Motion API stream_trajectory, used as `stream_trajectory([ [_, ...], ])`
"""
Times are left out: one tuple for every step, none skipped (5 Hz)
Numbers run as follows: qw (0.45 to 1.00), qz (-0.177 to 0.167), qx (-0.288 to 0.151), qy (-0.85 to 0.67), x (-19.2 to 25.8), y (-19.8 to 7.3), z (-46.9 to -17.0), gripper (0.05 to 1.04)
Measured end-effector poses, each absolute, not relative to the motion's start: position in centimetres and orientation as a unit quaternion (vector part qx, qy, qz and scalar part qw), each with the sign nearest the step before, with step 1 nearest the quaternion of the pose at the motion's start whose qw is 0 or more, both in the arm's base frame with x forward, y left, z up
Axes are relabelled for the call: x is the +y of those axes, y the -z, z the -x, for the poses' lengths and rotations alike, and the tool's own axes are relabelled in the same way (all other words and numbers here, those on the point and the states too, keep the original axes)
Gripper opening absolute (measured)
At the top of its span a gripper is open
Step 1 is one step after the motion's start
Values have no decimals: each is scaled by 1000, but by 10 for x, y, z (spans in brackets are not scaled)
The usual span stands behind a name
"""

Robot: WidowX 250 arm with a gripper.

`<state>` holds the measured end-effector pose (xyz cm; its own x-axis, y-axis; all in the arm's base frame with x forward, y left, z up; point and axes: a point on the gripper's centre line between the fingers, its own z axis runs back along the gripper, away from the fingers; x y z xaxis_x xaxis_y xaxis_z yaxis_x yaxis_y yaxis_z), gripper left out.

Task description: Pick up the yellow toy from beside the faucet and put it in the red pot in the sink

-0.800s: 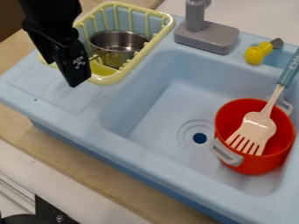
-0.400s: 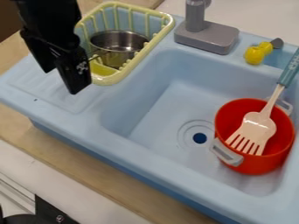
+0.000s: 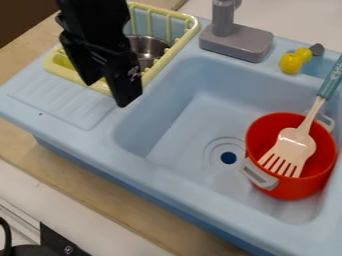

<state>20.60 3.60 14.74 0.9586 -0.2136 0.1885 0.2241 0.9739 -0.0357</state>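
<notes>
A yellow rack stands left; the gripper hangs in front, open. Behind it, a metal pot sits in the rack. Rightward, the blue sink holds a red pot with a slotted spatula.

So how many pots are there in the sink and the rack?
2: the red pot sits in the sink, the metal pot in the yellow rack.

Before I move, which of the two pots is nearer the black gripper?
The silver metal pot, in the pale yellow dish rack behind the gripper; the red pot sits farther off, in the light blue sink.
</notes>
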Motion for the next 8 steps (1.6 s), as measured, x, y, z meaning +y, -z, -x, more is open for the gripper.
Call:
stream_trajectory([
  [986, 42, -123, 107, 14, -149, -226, 998],
  [987, 14, -145, 75, -3, -152, -242, 999],
  [980, 14, -185, 78, -28, -154, -258, 998],
  [973, 24, -213, 84, -44, -154, -274, 998],
  [967, 33, -243, 74, -52, -158, -288, 998],
  [962, 24, -263, 71, -59, -159, -299, 999],
  [959, 26, -273, 73, -65, -157, -312, 999],
  [953, 43, -285, 92, -75, -160, -321, 999],
])
